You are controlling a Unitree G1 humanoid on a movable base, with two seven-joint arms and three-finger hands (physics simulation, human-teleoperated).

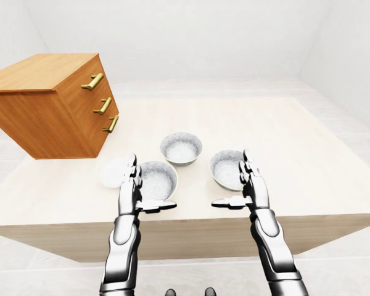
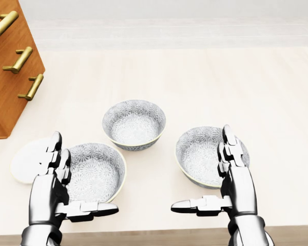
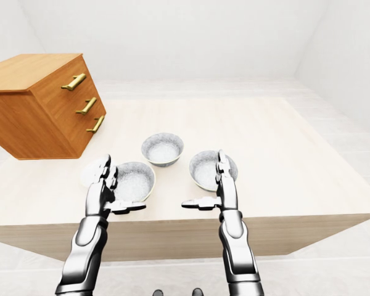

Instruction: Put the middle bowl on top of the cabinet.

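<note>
Three grey patterned bowls stand on the pale wooden table (image 2: 205,77). The middle bowl (image 2: 134,123) sits highest in the head view, between the left bowl (image 2: 95,171) and the right bowl (image 2: 203,154). The wooden cabinet (image 1: 46,105), with three brass handles, stands on the table's left part; its flat top (image 1: 40,71) shows in the left-eye view. My left hand (image 2: 83,175) is open beside the left bowl, thumb pointing right under its rim. My right hand (image 2: 200,168) is open over the right bowl's right edge, thumb pointing left. Neither hand touches the middle bowl.
A flat white disc (image 2: 26,160) lies on the table left of the left bowl, partly behind my left hand. The table's near edge (image 1: 191,225) runs just below my wrists. White floor and walls surround the table.
</note>
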